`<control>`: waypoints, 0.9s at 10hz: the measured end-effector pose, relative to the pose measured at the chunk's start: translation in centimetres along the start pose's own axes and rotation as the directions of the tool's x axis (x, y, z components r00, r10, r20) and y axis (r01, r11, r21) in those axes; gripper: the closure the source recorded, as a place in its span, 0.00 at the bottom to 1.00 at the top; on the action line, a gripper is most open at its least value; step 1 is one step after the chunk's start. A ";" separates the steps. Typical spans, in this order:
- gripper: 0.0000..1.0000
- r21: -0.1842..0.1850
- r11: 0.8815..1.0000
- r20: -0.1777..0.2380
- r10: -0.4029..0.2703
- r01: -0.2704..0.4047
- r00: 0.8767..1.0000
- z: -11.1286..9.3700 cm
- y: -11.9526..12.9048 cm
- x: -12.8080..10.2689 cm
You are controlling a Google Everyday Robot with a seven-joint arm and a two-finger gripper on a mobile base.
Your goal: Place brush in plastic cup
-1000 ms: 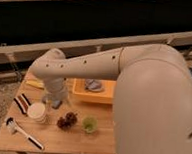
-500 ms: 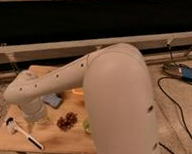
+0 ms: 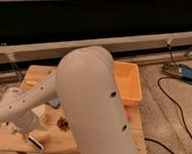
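My gripper point(image 3: 29, 134) is at the end of the big white arm, low over the front left corner of the wooden table point(image 3: 14, 144). It is mostly hidden by the wrist. A short white and black piece point(image 3: 36, 141) shows right under it, at the spot where the brush lay; it looks like part of the brush. It is not held. The light-green plastic cup is hidden behind the arm.
A cream-white cup point(image 3: 39, 110) peeks out beside the wrist. A dark bunch of grapes point(image 3: 62, 123) lies mid-table. An orange tray point(image 3: 128, 82) stands at the back right. A blue device point(image 3: 188, 74) with a black cable lies on the floor to the right.
The arm has swung down and left, bringing the gripper onto the brush's spot at the table's front left. The arm now covers the green cup and most of the table.
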 end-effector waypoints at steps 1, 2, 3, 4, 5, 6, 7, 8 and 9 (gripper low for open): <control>0.35 -0.002 1.000 -0.002 -0.012 0.012 1.000 0.3 0.5 0.0; 0.35 -0.004 1.000 -0.009 -0.023 0.023 1.000 0.6 0.8 0.1; 0.35 -0.011 0.999 -0.013 -0.036 0.035 0.999 0.8 1.2 0.2; 0.35 -0.016 0.999 -0.017 -0.051 0.051 0.999 1.0 1.5 0.4; 0.35 -0.020 0.998 -0.021 -0.066 0.065 0.998 1.2 2.0 0.4; 0.35 -0.027 0.997 -0.025 -0.076 0.075 0.997 1.5 2.2 0.4; 0.35 -0.031 0.996 -0.030 -0.084 0.083 0.996 1.7 2.3 0.4; 0.35 -0.033 0.995 -0.037 -0.091 0.089 0.995 2.0 2.3 0.4; 0.35 -0.035 0.994 -0.047 -0.104 0.102 0.993 2.4 2.4 0.4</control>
